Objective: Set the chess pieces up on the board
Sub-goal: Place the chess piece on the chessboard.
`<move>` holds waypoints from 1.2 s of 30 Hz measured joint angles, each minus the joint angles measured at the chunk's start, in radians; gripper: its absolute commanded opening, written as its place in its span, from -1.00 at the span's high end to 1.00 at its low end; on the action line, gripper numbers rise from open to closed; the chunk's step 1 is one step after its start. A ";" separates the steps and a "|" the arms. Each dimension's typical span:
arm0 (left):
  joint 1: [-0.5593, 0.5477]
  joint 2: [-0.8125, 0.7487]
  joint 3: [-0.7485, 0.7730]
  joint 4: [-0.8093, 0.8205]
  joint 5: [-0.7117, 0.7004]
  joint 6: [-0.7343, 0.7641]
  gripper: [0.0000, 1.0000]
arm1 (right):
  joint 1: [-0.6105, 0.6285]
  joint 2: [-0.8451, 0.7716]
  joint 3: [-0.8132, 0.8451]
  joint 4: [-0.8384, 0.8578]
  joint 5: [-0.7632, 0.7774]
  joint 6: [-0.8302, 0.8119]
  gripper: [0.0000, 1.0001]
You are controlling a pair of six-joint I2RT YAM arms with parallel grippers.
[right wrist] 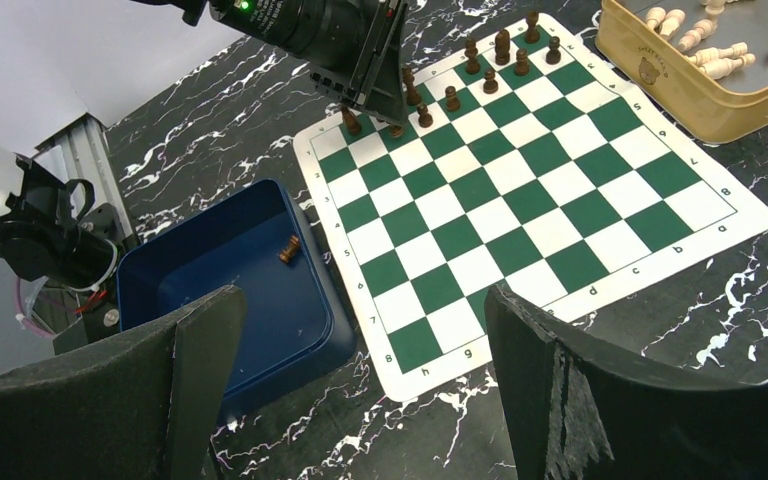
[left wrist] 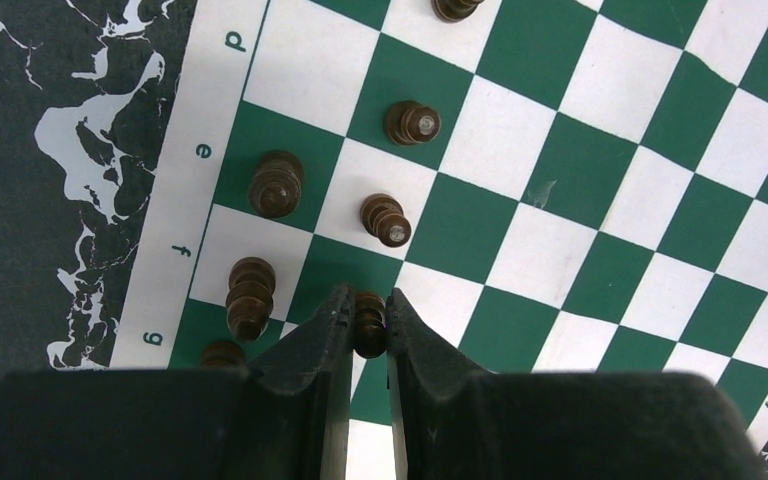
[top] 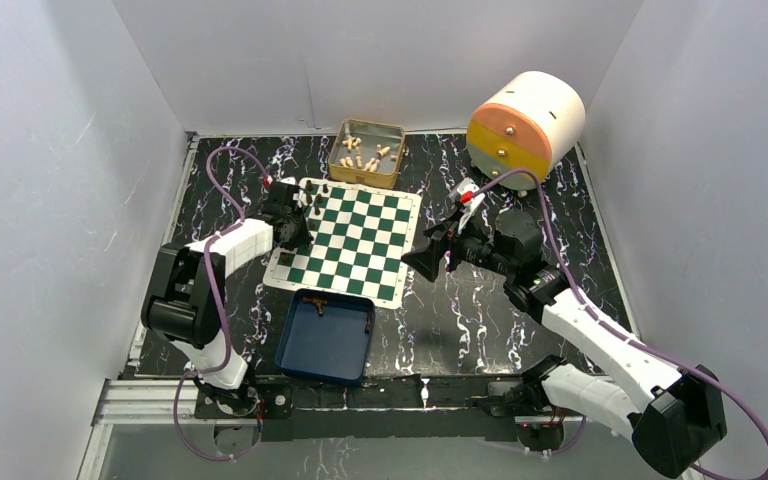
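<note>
The green-and-white board (top: 360,250) lies mid-table. Several dark-brown chess pieces (right wrist: 501,47) stand in two rows along its far-left edge. My left gripper (left wrist: 368,300) is low over that edge, shut on one brown piece (left wrist: 369,325) that stands upright on the board (left wrist: 600,200). Other pieces (left wrist: 276,184) stand close around it on neighbouring squares. My right gripper (top: 430,255) hangs just right of the board, open and with nothing in it; in its wrist view its fingers (right wrist: 550,370) frame the board's near corner. A few brown pieces lie in the blue tray.
The blue tray (top: 325,345) sits at the board's near edge with a few brown pieces in it. A gold tin (top: 368,152) of cream pieces stands behind the board. A white, orange and yellow cylinder (top: 525,125) lies at the back right.
</note>
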 measured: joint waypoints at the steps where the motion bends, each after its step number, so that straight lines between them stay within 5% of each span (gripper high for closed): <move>1: 0.000 0.001 0.000 -0.001 0.000 0.002 0.92 | 0.000 0.000 0.000 0.000 0.000 0.000 -0.97; 15: 0.000 0.030 0.004 -0.019 -0.002 0.017 0.64 | 0.000 0.000 0.000 -0.012 0.014 -0.002 -0.97; 21: 0.000 0.030 0.005 -0.023 -0.007 0.026 0.74 | 0.000 0.000 0.000 -0.015 0.018 0.000 -0.97; 36: 0.000 0.035 0.021 -0.022 -0.014 0.040 0.63 | 0.000 -0.001 0.000 -0.023 0.037 0.001 -0.97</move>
